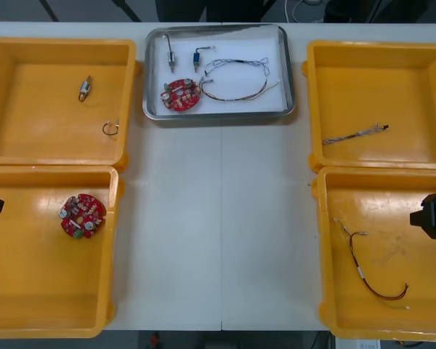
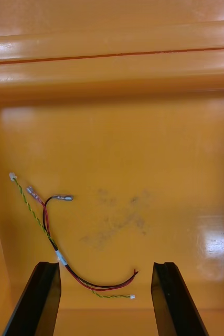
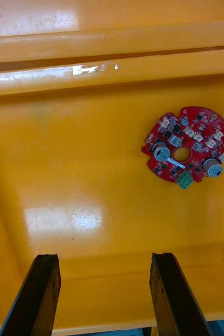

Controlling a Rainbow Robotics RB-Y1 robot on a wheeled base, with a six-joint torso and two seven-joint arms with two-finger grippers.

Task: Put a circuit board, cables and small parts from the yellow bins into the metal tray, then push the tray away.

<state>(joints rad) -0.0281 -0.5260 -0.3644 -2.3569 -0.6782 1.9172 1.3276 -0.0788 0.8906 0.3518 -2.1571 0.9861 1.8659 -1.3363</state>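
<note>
At the table's [image 1: 218, 218] sides, left hand [image 3: 104, 257], right hand [image 2: 106, 264], spread, mostly cropped

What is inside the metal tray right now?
A round red circuit board, two small metal parts, a blue and white cable and a red and yellow cable lie in the metal tray. Anything beneath the board is hidden.

I have a bare lane up the middle of the table [image 1: 218, 240], from its near edge to the metal tray [image 1: 218, 115]; the yellow bins [image 1: 324, 247] wall it either side.
</note>
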